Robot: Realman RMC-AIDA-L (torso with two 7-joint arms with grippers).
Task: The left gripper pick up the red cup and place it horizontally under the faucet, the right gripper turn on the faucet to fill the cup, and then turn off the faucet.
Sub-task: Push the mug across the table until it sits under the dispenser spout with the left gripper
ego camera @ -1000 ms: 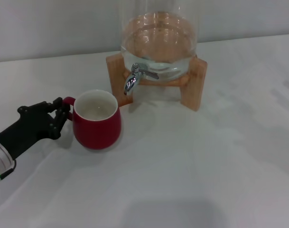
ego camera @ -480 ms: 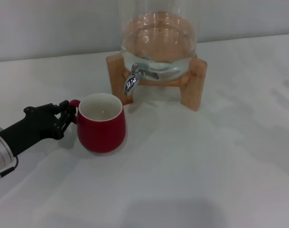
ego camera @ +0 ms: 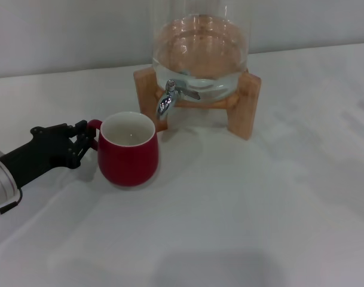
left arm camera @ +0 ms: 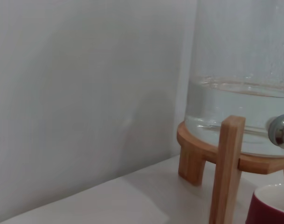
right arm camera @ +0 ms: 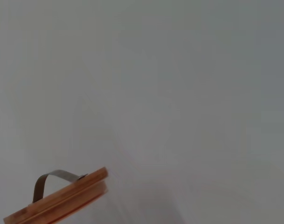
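A: Where is the red cup?

B: In the head view it stands upright on the white table, mouth up, glossy white inside showing. It sits at about seven o'clock from the faucet, near it but not under the spout. Its small loop handle points toward nine o'clock.

A: And the left gripper?

B: It comes in from eight o'clock, its black segmented fingers drawn close together around the cup's handle, gripping it. The silver arm behind it runs off the lower left edge, with a green light on it.

A: What about the dispenser?

B: The clear glass dispenser rests on a light wooden stand at one o'clock from the cup, holding water in its lower part. The chrome faucet juts from its front with the spout curving down; no water runs from it.

A: Does the left wrist view add anything?

B: It shows one wooden leg of the stand close up, the water-filled glass above it, a bit of chrome faucet at the edge, and the cup's rim in the corner.

A: The right gripper?

B: Not in view. Its wrist camera sees only a pale wall and a wooden lid with a metal strap handle.
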